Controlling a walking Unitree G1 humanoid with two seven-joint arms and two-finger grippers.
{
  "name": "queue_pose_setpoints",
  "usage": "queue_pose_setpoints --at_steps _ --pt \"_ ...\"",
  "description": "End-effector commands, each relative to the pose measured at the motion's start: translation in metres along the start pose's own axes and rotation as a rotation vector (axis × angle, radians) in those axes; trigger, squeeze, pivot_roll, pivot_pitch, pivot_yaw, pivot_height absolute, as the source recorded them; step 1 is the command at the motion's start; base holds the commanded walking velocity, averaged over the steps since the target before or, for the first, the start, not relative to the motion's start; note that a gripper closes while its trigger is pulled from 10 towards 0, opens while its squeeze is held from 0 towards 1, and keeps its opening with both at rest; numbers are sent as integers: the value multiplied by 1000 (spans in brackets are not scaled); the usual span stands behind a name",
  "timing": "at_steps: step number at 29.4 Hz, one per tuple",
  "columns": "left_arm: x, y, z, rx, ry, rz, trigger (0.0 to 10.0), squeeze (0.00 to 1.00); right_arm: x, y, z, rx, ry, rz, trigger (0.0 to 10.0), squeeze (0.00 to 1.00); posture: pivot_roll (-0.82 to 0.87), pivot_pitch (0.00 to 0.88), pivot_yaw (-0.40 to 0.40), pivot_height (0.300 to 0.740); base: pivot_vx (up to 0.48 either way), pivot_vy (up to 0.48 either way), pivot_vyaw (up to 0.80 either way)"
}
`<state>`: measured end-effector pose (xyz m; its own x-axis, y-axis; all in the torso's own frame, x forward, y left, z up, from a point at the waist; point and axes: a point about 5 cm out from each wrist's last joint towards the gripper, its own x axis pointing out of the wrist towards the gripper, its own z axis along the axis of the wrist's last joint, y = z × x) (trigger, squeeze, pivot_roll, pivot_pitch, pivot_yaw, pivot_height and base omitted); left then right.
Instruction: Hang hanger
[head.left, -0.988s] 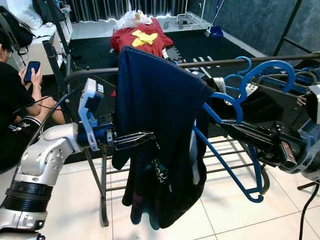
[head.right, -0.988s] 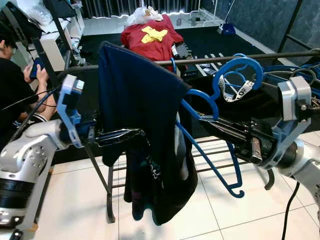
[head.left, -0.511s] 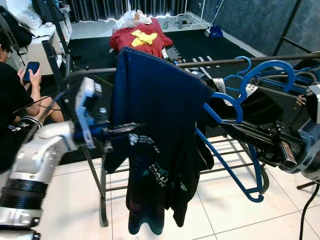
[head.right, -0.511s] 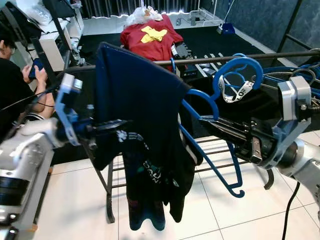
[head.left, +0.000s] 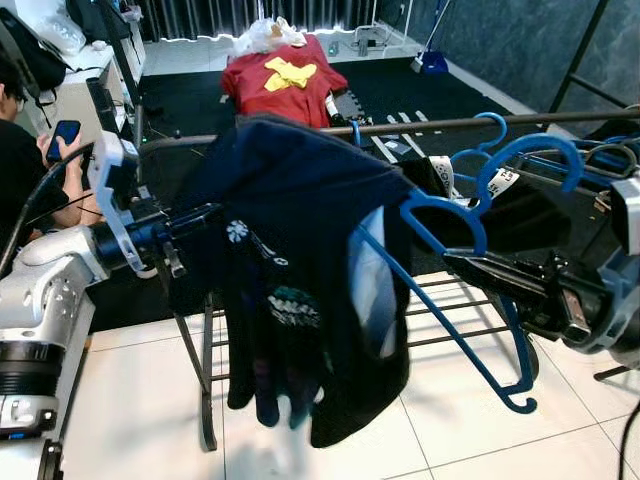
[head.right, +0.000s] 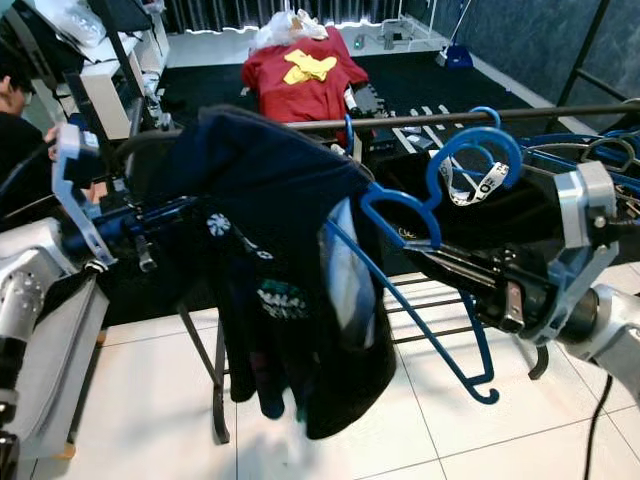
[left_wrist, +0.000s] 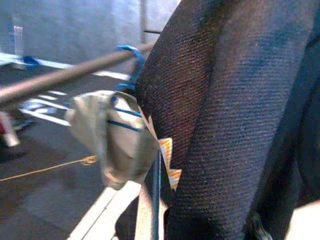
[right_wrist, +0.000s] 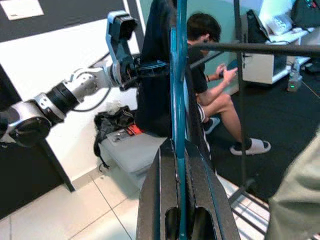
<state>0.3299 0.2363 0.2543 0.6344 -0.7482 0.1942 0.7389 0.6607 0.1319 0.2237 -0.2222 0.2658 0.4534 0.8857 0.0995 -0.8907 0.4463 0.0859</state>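
Right gripper (head.left: 470, 268) clamped on blue hanger (head.left: 470, 325); left gripper (head.left: 215, 212) pinching dark shirt (head.left: 300, 230); risk: shirt sliding off, tugged sideways before reaching rail (head.left: 450, 122).

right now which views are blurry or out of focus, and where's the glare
Left eye view: hem of the dark navy shirt motion-smeared, blue plastic hanger sharp. Left wrist view: soft, navy fabric close up and the metal rail hazy. Right wrist view: right gripper fingers and background person sharp. Right eye view: glare on the white floor tiles.
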Motion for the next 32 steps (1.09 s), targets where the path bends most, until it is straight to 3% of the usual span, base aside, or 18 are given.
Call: queue_pose_setpoints --at_steps 1,4,7,11,15,16,21,24,25,28,29,32 --pt "-8 9 6 30 1 55 0 0 -1 0 -2 -4 21 -14 0 0 -31 55 -14 740 0 0 0" --pt "-12 20 9 52 -2 154 0 0 -6 -8 -29 31 193 -93 0 0 -30 55 -15 740 0 0 0" --pt "-16 33 3 72 27 310 0 0 -12 -11 -73 96 444 -152 0 0 -28 55 -16 740 0 0 0" --pt "-15 36 -2 53 18 377 0 0 -15 -7 -92 124 537 -154 0 0 -28 55 -16 740 0 0 0" --pt "3 14 -19 -64 -44 311 0 0 -13 -5 -119 187 571 -171 0 0 -28 52 -15 740 0 0 0" --pt "3 14 -19 -64 -44 311 0 0 -13 -5 -119 187 571 -171 0 0 -28 52 -15 740 0 0 0" --pt "20 -15 -37 -146 -59 201 0 0 -10 -2 -141 230 576 -184 0 0 -25 51 -11 740 0 0 0" --pt "25 -23 -39 -172 -70 179 0 0 -11 1 -148 233 601 -174 0 0 -25 51 -11 740 0 0 0" --pt "25 -25 -43 -175 -53 175 0 0 -17 2 -159 218 679 -187 0 0 -26 47 -7 740 0 0 0" --pt "15 -24 -59 -168 26 220 0 0 -26 1 -177 202 756 -258 0 0 -27 47 -6 740 0 0 0" --pt "-5 -15 -82 -161 132 357 0 0 -34 8 -194 220 825 -291 7020 0 -24 52 -6 740 0 0 0" --pt "-12 -13 -89 -160 166 408 0 0 -37 11 -200 227 848 -293 7020 0 -24 52 -6 740 0 0 0"
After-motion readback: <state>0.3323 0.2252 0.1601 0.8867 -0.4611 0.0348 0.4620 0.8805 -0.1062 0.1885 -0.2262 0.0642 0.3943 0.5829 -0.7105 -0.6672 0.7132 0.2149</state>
